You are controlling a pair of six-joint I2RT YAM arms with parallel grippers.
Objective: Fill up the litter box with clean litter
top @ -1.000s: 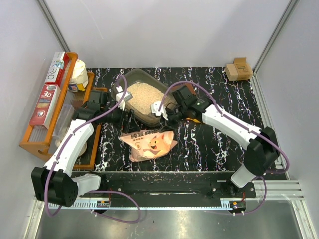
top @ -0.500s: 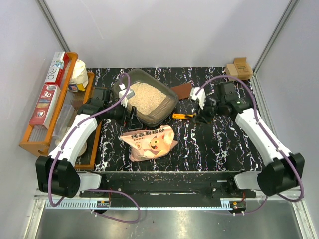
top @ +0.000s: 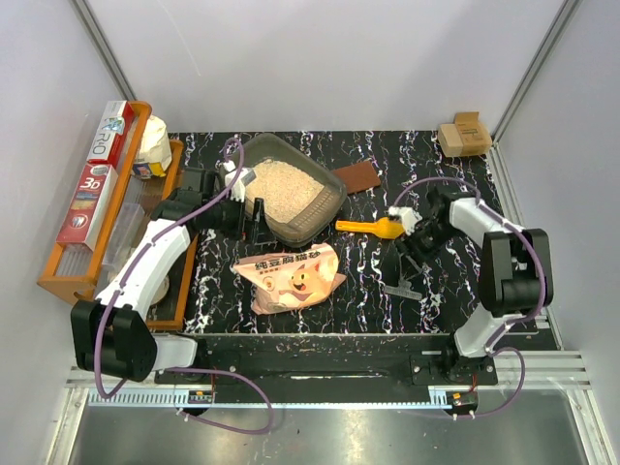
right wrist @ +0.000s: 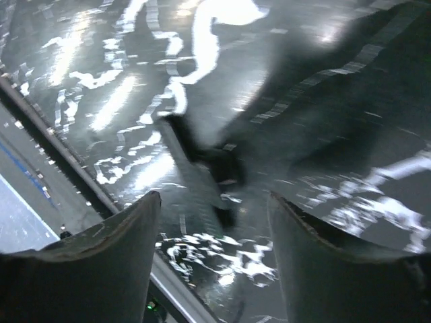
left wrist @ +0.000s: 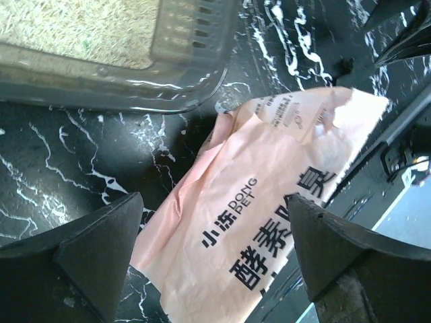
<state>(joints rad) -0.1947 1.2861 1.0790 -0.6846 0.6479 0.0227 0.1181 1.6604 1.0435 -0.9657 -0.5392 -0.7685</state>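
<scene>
The dark grey litter box (top: 329, 194) stands at the back middle, holding pale tan clean litter (top: 281, 184). My left gripper (top: 254, 217) is open and empty at the box's near left corner. In the left wrist view the gripper (left wrist: 215, 249) hangs over the pink bag (left wrist: 269, 202), with the box wall (left wrist: 182, 81) and litter (left wrist: 74, 27) above. My right gripper (top: 407, 254) is open and empty, low over the table right of the bag. It holds nothing in the right wrist view (right wrist: 215, 222).
The pink cat-printed bag (top: 291, 276) lies flat in front of the box. A yellow scoop (top: 368, 228) lies on the table beside my right wrist. A dark comb-like piece (top: 402, 288) lies under the right gripper. An orange rack (top: 58, 276), a brown card (top: 358, 176) and a cardboard box (top: 465, 136) are also there.
My right arm has pulled away from the litter box to the right and folded back. The yellow scoop now lies on the table. The left arm has barely moved.
</scene>
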